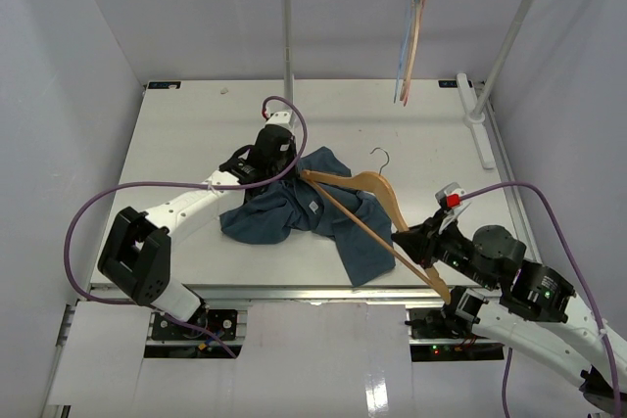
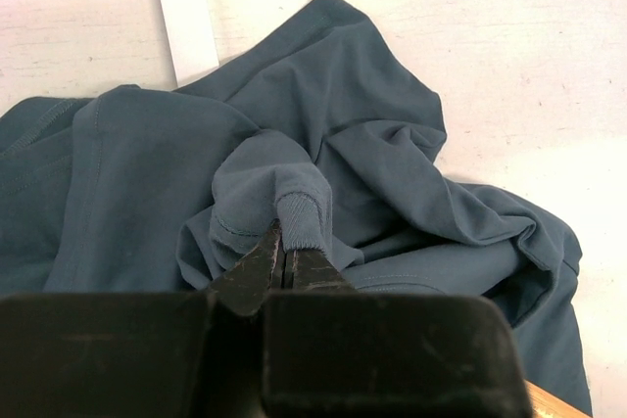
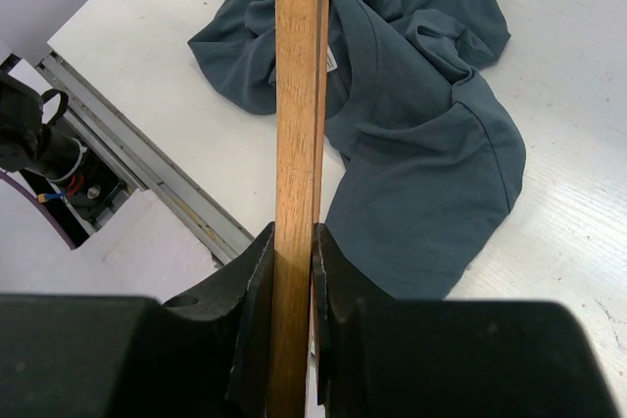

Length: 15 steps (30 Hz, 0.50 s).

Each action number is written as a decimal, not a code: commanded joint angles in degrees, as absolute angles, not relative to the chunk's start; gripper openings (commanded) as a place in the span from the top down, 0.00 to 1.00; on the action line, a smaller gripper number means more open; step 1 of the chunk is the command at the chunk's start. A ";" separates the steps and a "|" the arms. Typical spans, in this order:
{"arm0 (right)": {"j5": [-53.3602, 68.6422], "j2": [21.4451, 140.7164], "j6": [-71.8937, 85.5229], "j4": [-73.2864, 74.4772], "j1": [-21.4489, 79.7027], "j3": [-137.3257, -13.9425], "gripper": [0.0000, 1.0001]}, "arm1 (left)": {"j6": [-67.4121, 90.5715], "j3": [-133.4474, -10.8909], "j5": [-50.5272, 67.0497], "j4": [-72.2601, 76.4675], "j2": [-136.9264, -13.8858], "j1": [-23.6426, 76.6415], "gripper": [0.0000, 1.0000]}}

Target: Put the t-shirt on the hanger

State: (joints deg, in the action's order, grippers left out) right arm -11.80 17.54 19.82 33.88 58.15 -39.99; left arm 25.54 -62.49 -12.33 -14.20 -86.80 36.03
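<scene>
The dark teal t-shirt (image 1: 294, 208) lies crumpled on the white table (image 1: 196, 124), near its middle. My left gripper (image 1: 277, 175) sits just left of the shirt's middle. In the left wrist view that gripper (image 2: 284, 250) is shut on a ribbed fold of the t-shirt (image 2: 372, 144). The wooden hanger (image 1: 367, 188) rests across the shirt's right side, one tip by the left gripper and the hook (image 1: 380, 157) pointing away. My right gripper (image 1: 404, 235) is shut on its lower arm. In the right wrist view the hanger (image 3: 297, 95) runs straight up between the fingers (image 3: 338, 271), with the t-shirt (image 3: 421, 144) beyond.
A white clothes rack (image 1: 287, 36) stands at the back, its rail carrying thin blue, orange and pink hangers (image 1: 411, 36). Its right foot (image 1: 475, 119) lies along the table's right side. Purple cables (image 1: 88, 212) loop from both arms. The metal front rail (image 1: 294, 293) edges the table.
</scene>
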 commanded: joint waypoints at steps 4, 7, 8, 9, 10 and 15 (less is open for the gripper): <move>-10.41 15.18 18.48 33.82 58.36 -44.40 0.92 | 26.04 -65.19 -12.13 -14.56 -86.40 34.81 1.00; -11.52 15.13 18.62 35.17 58.36 -45.53 0.92 | 26.73 -64.96 -12.03 -14.32 -86.41 34.72 1.00; -11.57 15.27 18.53 35.31 58.36 -45.58 0.92 | 26.82 -65.00 -11.94 -14.22 -86.55 34.72 1.00; -11.55 15.44 18.46 35.43 58.36 -45.60 0.92 | 26.91 -65.06 -11.84 -14.15 -86.70 34.72 1.00; -11.35 15.69 18.46 35.48 58.36 -45.55 0.92 | 26.96 -65.16 -11.74 -14.15 -86.85 34.72 1.00; -11.35 15.85 18.31 35.48 58.36 -45.53 0.92 | 26.75 -65.60 -11.95 -14.39 -87.40 34.72 1.00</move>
